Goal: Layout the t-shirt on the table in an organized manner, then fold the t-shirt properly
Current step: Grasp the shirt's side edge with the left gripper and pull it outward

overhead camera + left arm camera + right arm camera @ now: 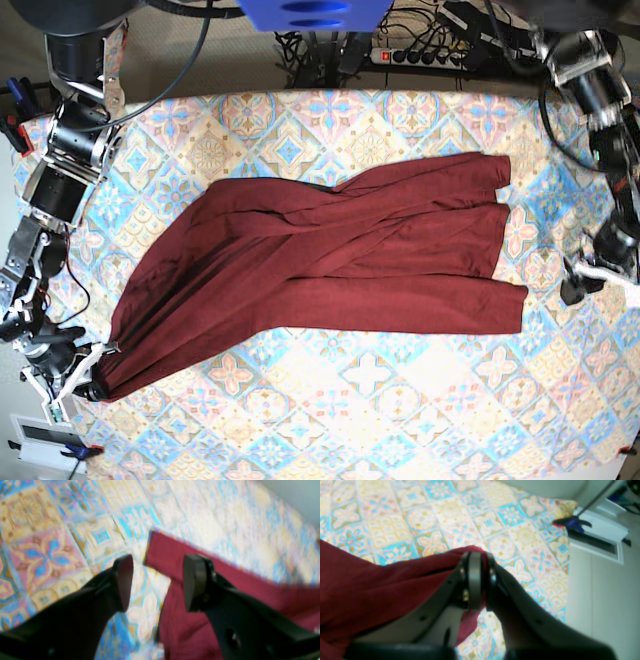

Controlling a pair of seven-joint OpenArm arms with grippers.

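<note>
While the left tool [157, 582] gapes empty, the right tool [475, 580] pinches the t-shirt [330, 250].

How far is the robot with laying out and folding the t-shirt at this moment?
Done: the t-shirt lies stretched across the table, though wrinkled and bunched toward one corner. In hand: the right gripper is shut on a fabric corner, while the left gripper is open above the other end, holding nothing. Left: smoothing it flat and every fold.

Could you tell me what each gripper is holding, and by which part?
Right gripper pinches the t-shirt by a bunched edge corner; left gripper holds nothing.
</note>
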